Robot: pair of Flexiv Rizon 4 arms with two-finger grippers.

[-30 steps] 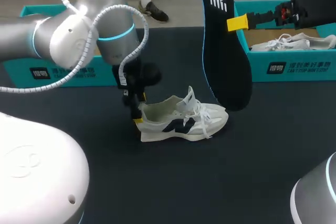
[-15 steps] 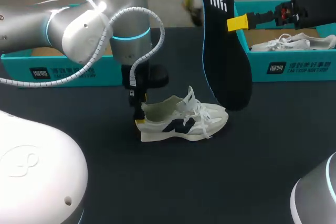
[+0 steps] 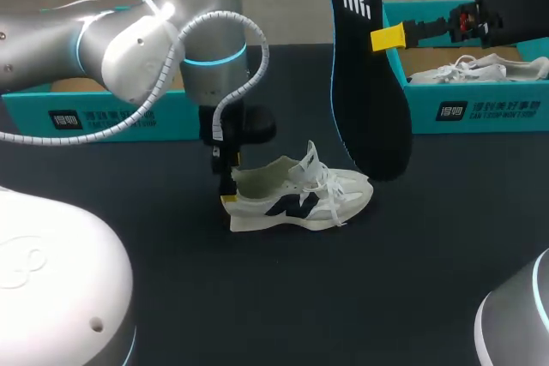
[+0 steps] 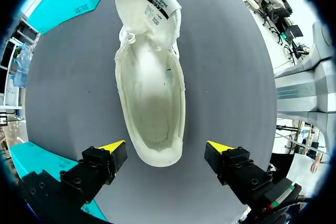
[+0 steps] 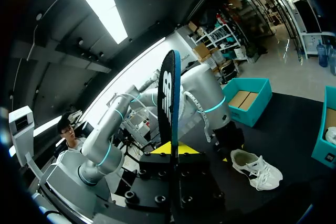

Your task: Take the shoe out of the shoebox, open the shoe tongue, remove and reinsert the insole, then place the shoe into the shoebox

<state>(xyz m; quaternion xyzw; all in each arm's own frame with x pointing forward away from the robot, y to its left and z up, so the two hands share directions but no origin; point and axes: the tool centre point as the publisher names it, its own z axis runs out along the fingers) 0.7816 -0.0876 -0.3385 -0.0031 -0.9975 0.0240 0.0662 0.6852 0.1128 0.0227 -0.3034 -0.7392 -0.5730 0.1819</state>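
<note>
one shoe on table; one insole clamped upright in my right gripper; left gripper wide, astride shoe; two boxes: left shoebox, right shoebox.

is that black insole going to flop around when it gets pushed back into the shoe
Probably semi-stiff: pinched at one edge by the right gripper, the insole stands nearly straight without drooping. It looks thin, so likely light, and it may bend if its lower end catches inside the shoe.
</note>
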